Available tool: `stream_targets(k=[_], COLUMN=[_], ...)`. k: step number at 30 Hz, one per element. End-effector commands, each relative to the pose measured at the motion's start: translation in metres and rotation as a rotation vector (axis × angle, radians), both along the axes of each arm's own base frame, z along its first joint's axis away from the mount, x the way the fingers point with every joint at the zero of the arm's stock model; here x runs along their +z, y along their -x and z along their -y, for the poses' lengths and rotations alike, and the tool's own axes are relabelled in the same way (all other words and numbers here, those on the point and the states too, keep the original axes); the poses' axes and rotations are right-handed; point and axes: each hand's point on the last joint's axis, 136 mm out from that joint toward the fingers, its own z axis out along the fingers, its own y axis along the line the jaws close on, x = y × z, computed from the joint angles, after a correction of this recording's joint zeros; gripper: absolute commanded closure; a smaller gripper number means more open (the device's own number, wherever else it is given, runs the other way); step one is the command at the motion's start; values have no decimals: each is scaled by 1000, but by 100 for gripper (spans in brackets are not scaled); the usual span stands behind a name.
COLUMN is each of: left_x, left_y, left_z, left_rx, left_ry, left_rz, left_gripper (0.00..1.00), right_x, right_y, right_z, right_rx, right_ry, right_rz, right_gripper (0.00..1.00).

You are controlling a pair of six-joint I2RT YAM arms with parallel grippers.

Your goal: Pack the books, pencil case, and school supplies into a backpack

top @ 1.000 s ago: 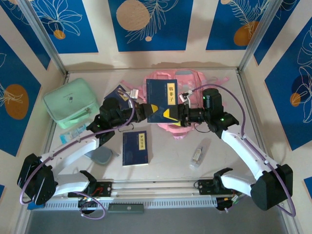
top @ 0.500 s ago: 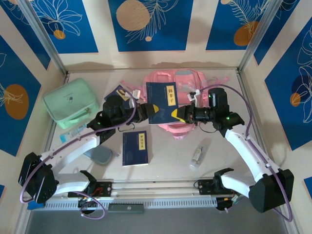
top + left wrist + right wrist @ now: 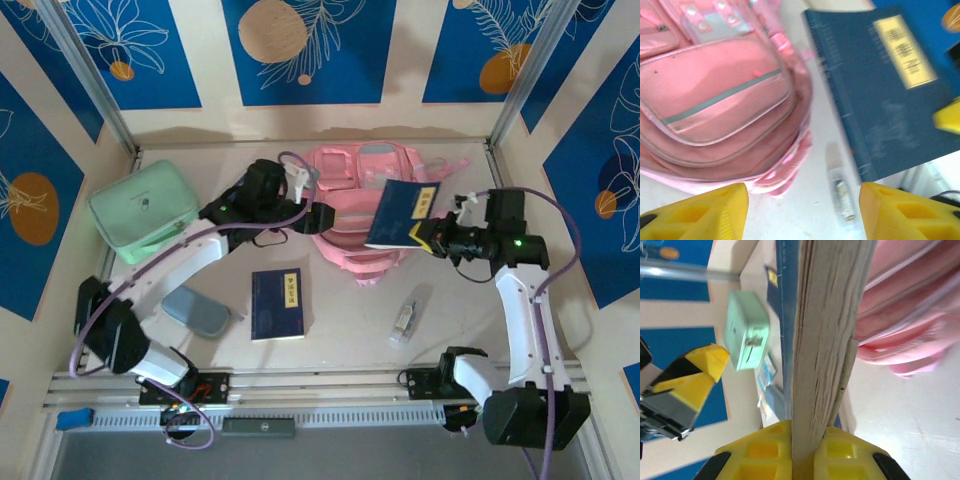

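Note:
My right gripper (image 3: pixel 428 236) is shut on a navy book with a yellow label (image 3: pixel 403 212), held tilted above the right side of the pink backpack (image 3: pixel 350 175). In the right wrist view the book's page edge (image 3: pixel 825 340) runs up from between my closed jaws (image 3: pixel 807 440). My left gripper (image 3: pixel 322 216) stands open over the backpack's left front, with nothing between its fingers (image 3: pixel 700 210). A second navy book (image 3: pixel 277 303) lies flat near the front. The grey-blue pencil case (image 3: pixel 195 310) lies to its left. A small clear bottle (image 3: pixel 405 318) lies at the front right.
The mint-green boxy case (image 3: pixel 145 210) sits at the back left. A light blue packet (image 3: pixel 766 371) lies in front of it. The backpack (image 3: pixel 715 100) lies flat with its front pocket facing up. Bare tabletop shows between the second book and the bottle.
The book passed from left to right: my right gripper shut on it and carried it rightward, while my left gripper opened, let go and swung back over the backpack's left side.

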Motion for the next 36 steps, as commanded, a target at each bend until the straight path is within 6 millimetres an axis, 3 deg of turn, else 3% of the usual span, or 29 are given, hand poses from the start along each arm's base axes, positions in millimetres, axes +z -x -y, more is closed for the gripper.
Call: stream_targets(k=[1,5,9,15,22,24,28,32,36], left_x=[-31,-61,-88,-118,-142,-154,-174,-179,-157], left_y=[-8,-29,-51,-50,-66,-78,-84,-92,-101], left_z=[6,29,50,79,98,99,100,97,97], left_rx=[-158,-250,-270,-394,-423,-391,-411,-383,-344], left_ry=[-202,-257,-293,-436,-493,-528,-588,-625,-617], left_rz=[123,151,186,345,372,375,338,354,408], left_gripper=[38,37,39,32,29,29,30,37,62], right_x=[-11,-23,-31,-40,-43,-42,-44,-46,-46], right_y=[16,14,12,9,7,7,8,8,8], right_z=[14,32,35,39,38,36,36,33,32], right_rx=[-44,-120,-138,-155,-151,-144,-139,-126,-114], right_ry=[-8,-7,-23,-32,-53,-61,-60,-80,-79], right_rz=[-46,-74,-93,-128,-132,-126,-123,-121,-114], right_gripper=[100,100,100,100,100,100,100,100,100])
